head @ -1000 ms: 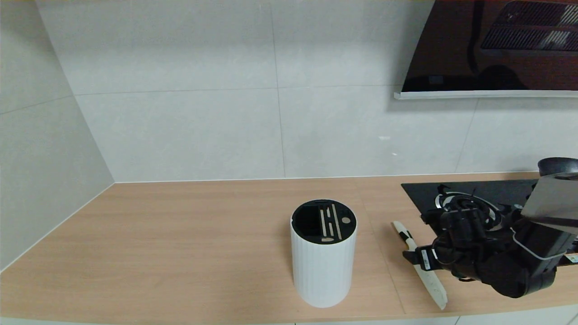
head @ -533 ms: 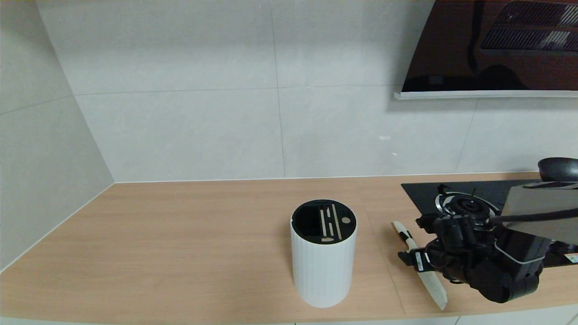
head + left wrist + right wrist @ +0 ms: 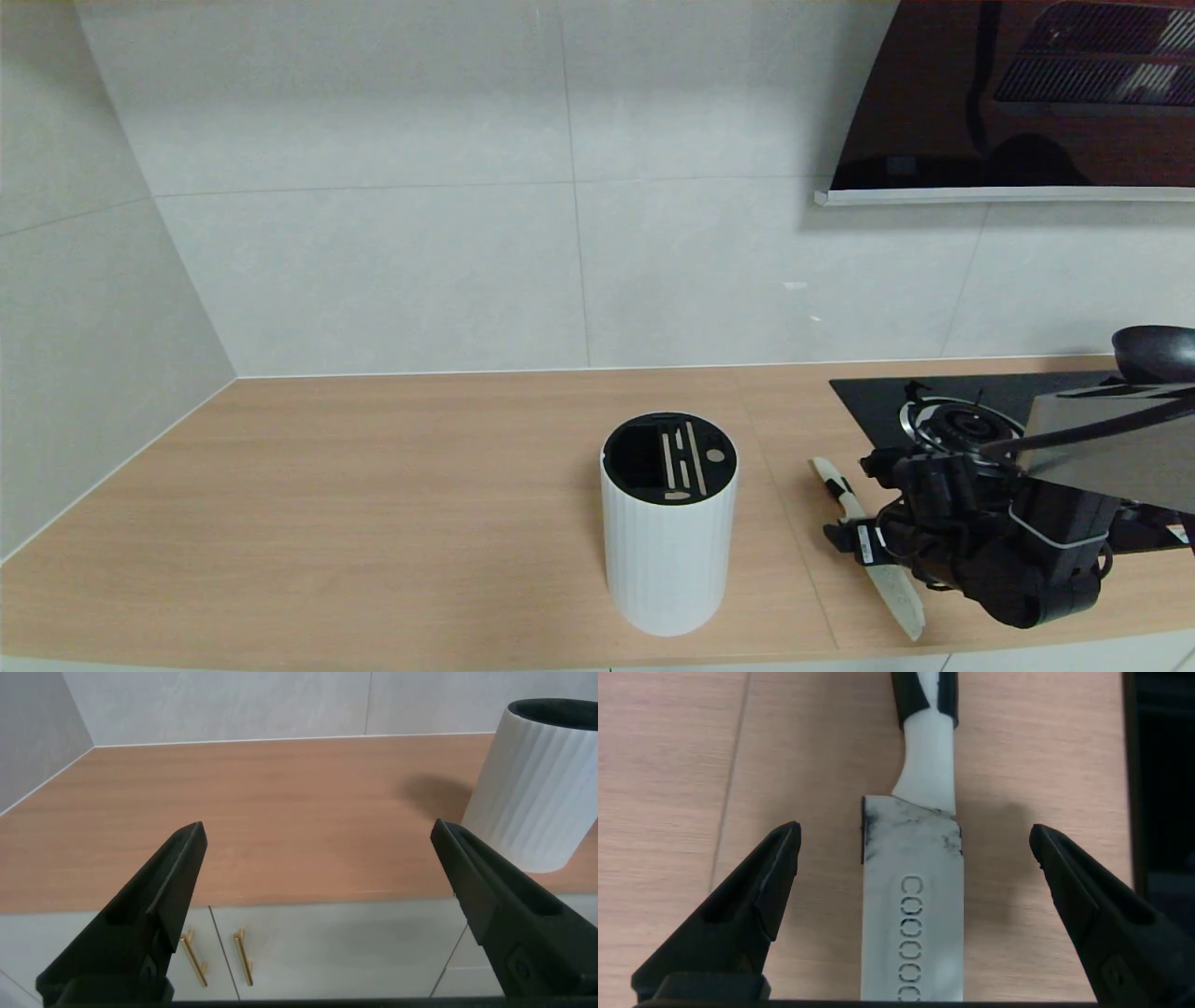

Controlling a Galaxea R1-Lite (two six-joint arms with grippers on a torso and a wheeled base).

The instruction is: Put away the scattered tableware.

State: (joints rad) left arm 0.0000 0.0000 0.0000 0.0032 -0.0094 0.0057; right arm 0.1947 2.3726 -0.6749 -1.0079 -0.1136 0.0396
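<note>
Head view: where is the knife (image 3: 898, 597)?

It lies flat on the wooden counter (image 3: 420, 485), between the white ribbed holder (image 3: 668, 532) and the black stove (image 3: 878, 397). Its handle points toward the wall and its blade tip lies near the counter's front edge.

And the right gripper (image 3: 857, 499)?

It is over the middle of the knife, with one finger on each side. How high it sits above the blade I cannot tell.

Left wrist view: what does it give?

The left gripper (image 3: 316, 833) has its fingers spread wide with nothing between them. It hangs at the counter's front edge, above cabinet doors with gold handles (image 3: 243, 957). The holder (image 3: 528, 784) stands off to one side on the counter (image 3: 280, 803).

Right wrist view: how does the knife (image 3: 910, 905) look up close?

It has a white blade with dark smudges along the heel and a row of small oval rings pressed into its face. A narrow white neck runs into a handle patterned in black and white.

And the gripper (image 3: 913, 833) there?

It is spread wide, with the dark fingers (image 3: 752, 915) standing apart from the blade on both sides and gripping nothing. The blade lies midway between them, and the stove edge (image 3: 1162, 812) is just beside the far finger.
</note>
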